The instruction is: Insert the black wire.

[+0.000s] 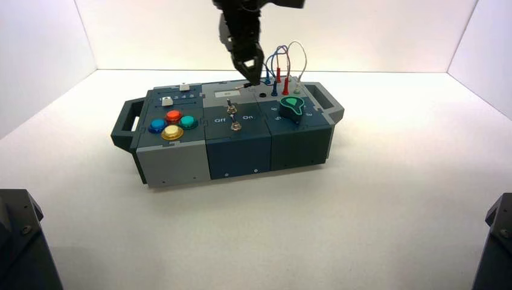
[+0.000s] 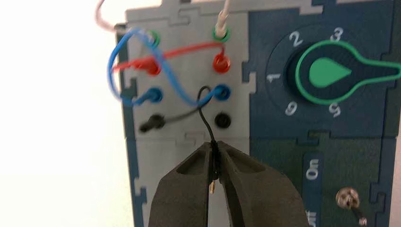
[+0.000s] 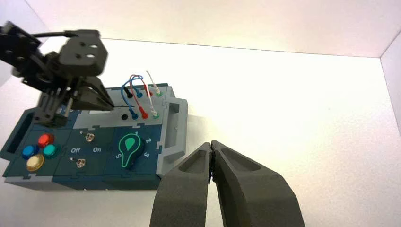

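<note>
The left gripper (image 2: 213, 163) is clenched on the free plug of the black wire (image 2: 204, 106), its metal tip showing between the fingers (image 2: 250, 189). It hangs above the grey wire panel at the back of the box (image 1: 175, 163), near the empty black socket (image 2: 222, 120). The wire's other plug sits in the black socket (image 2: 152, 124) across the panel, beside the blue wire (image 2: 118, 56) and red wire (image 2: 184, 48). The green knob (image 2: 331, 72) lies next to the panel. The right gripper (image 3: 211, 163), shut and empty, waits well apart over the table (image 3: 307, 118).
</note>
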### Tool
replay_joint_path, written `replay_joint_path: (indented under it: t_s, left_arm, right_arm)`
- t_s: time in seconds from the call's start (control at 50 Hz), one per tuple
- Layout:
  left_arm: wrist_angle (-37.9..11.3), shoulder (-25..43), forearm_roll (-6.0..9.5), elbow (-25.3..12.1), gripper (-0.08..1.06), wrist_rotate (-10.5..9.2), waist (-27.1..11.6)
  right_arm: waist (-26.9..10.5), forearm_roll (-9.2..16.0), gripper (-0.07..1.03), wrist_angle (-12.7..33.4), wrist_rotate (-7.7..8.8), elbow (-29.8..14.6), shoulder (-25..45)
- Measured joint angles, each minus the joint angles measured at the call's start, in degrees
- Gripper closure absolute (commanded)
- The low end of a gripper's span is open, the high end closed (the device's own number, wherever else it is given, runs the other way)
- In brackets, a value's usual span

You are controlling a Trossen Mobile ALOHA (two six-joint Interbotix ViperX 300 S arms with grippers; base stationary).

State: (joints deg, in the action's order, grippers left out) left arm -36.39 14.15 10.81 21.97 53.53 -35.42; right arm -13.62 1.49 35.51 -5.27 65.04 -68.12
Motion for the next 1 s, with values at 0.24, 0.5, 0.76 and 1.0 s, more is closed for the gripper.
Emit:
replay_joint_path:
  t_s: [0.24,0.5,0.76,1.0]
  left_arm:
    - [6.0,-3.3,2.64,4.1,1.00,-0.26,0.4]
    - [12.4,-3.6,10.28,6.6,1.00,-0.35,0.4]
    - [19.2,-3.6,16.79,7.7,1.00,-0.35,-1.1]
    - [24.5,-3.6,20.48,10.0,1.00,-0.26,-2.4]
  right_arm:
    - [0.0,0.1,0.98,-0.1,0.00,0.0,0.0]
    - [0.0,0.1,0.98,-0.1,0.00,0.0,0.0]
    - [0.0,0.1,0.98,-0.2,0.00,0.0,0.0]
    - [0.0,0.1,0.98,-0.2,0.00,0.0,0.1]
